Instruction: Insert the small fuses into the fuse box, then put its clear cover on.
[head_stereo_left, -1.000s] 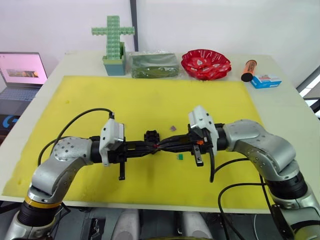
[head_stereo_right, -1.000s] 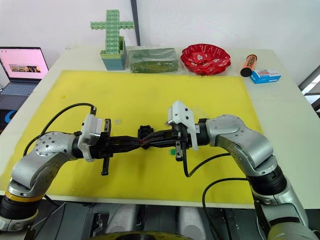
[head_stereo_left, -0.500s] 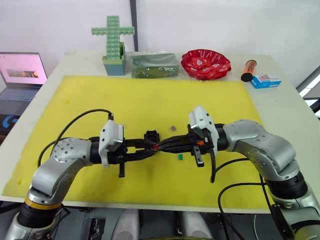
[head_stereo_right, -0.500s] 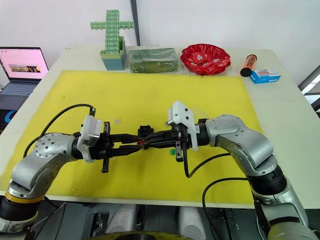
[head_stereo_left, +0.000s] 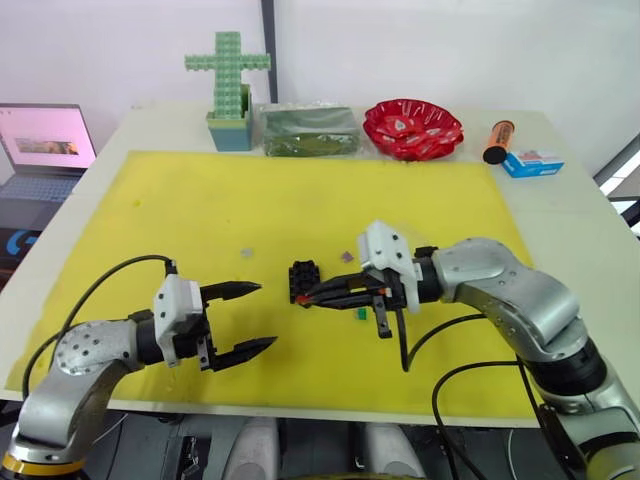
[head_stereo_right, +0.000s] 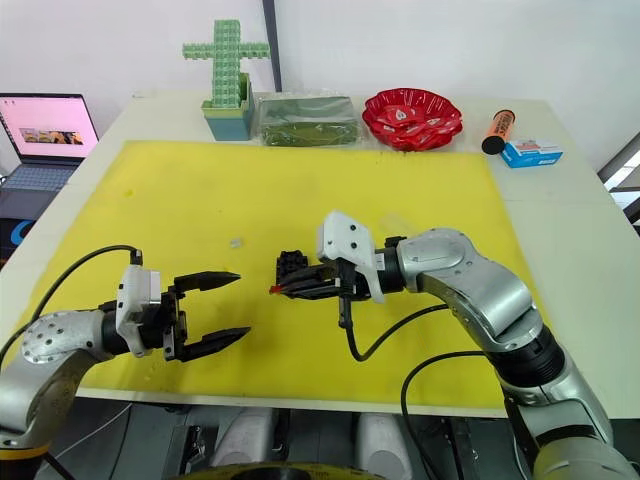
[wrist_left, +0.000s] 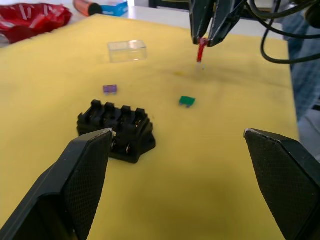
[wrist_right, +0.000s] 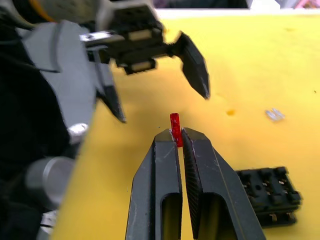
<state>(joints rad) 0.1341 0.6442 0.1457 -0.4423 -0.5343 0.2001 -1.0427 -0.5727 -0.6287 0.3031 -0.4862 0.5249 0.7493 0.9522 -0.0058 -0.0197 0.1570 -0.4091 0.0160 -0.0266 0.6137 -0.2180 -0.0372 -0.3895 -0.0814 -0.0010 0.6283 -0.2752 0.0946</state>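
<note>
Yellow foam matting (head_stereo_left: 300, 200) covers the pale table, and near its middle sits the black fuse box (head_stereo_left: 304, 281), its slots facing up. Just beside the box, the right gripper (head_stereo_right: 278, 288) has its fingers pressed together on the red fuse (wrist_right: 174, 129), which sticks out past the fingertips, held above the mat. On the mat close by lie the green fuse (wrist_left: 187, 101) and the purple fuse (wrist_left: 110, 89), with the clear cover (wrist_left: 127, 50) a little farther off. A tiny grey-white piece (head_stereo_left: 246, 252) rests apart, toward the left. The left gripper (head_stereo_left: 252, 318) hangs near the mat's front edge, fingers spread wide and holding nothing, well apart from the box.
</note>
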